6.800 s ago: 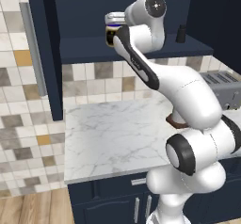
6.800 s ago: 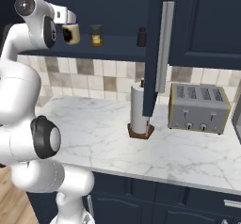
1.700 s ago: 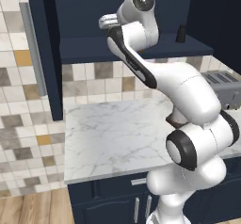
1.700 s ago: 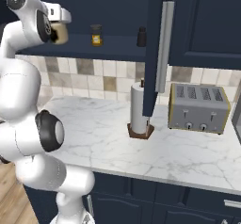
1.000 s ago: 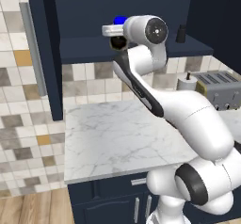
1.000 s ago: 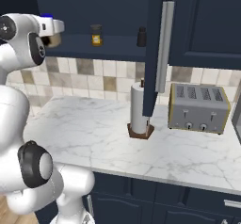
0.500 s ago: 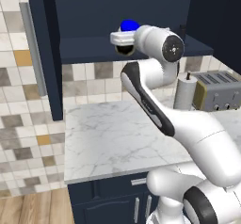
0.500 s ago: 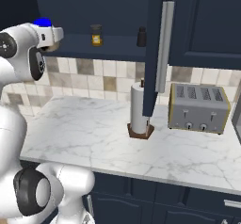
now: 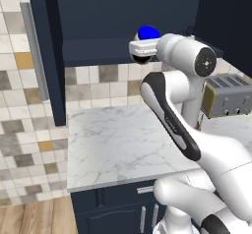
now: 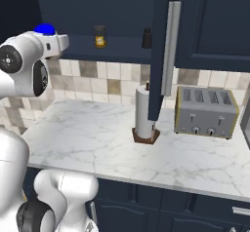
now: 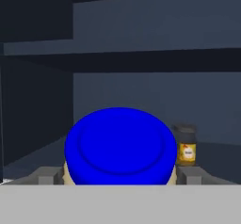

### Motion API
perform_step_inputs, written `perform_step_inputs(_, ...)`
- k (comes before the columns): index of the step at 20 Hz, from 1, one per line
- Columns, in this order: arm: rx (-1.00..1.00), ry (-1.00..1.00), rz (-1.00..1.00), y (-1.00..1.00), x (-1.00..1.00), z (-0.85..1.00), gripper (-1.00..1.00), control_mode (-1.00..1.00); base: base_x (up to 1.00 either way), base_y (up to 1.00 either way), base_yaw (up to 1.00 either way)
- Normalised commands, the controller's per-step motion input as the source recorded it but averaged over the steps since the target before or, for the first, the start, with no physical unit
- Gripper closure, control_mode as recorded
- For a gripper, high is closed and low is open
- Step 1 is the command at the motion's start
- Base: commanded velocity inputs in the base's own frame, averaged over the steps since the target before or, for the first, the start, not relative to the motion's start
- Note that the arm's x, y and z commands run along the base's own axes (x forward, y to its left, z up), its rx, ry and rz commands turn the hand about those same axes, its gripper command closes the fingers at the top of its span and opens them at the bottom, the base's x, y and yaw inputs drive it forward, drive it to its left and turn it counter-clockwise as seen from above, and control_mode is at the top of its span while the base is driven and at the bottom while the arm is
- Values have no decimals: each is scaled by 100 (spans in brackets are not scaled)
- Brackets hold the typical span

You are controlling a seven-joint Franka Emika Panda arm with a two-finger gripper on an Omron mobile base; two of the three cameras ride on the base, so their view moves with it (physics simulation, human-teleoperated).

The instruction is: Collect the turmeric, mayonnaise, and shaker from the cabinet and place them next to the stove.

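The gripper is clenched on the mayonnaise, its two fingers pressed against either side of the jar just under the bright blue lid. The jar is lifted off the cabinet floor, at the open front of the lower compartment, out towards the end of the cabinet away from the open door. In the left base view the blue lid shows above the white hand, higher than the cabinet's lower edge. The turmeric stands upright on the cabinet floor, deeper in and beside the mayonnaise on the door side. The shaker stands on the same floor farther along, close to the open door's silver bar handle.
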Motion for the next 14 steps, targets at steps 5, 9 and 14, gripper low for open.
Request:
perform_step_inputs(5,-6,5,0,-20,-46,0,100,-100,0,0,0)
perform_step_inputs(9,-8,7,0,-15,-46,0,100,-100,0,0,0)
perform_step_inputs(14,-6,2,0,-16,-50,-2,100,-100,0,0,0)
